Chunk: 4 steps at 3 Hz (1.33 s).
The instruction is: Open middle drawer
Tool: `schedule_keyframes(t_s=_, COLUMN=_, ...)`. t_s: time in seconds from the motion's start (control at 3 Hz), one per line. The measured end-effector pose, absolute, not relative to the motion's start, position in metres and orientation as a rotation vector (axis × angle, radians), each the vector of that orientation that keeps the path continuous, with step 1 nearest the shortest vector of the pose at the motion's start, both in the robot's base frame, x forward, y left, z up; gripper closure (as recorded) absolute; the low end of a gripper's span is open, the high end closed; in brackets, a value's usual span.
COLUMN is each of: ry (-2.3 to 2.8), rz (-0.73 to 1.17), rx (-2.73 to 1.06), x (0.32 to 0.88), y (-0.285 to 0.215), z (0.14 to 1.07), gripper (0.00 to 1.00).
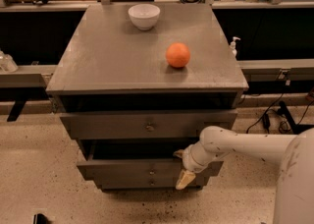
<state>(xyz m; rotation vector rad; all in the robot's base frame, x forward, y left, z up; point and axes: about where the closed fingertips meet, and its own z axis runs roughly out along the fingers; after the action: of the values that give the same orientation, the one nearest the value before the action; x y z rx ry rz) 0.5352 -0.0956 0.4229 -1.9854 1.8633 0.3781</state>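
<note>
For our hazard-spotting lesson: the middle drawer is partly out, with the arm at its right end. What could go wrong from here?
1. The tool sits at the right end of the middle drawer, away from its central knob; an off-centre pull might skew and jam it.
2. The orange lies loose on the cabinet top; a jolt could roll it off.

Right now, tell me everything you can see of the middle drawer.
The middle drawer is grey, metal-looking, with a long low flat front and a small round central knob. It stands partly pulled out, level, a dark gap showing behind its front, below the top drawer. The gripper is at the front's right part as seen; contact is unclear.
</note>
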Motion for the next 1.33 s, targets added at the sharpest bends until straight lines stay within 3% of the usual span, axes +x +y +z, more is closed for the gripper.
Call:
schedule_keyframes(t_s=1.0, ry=1.739, rz=0.593, rx=-2.051, x=0.501, y=-0.087, z=0.431, gripper=0.95)
schedule_keyframes(t_s=1.33, ry=1.64, rz=0.656, rx=-2.099, x=0.491, y=-0.079, z=0.442, gripper=1.0)
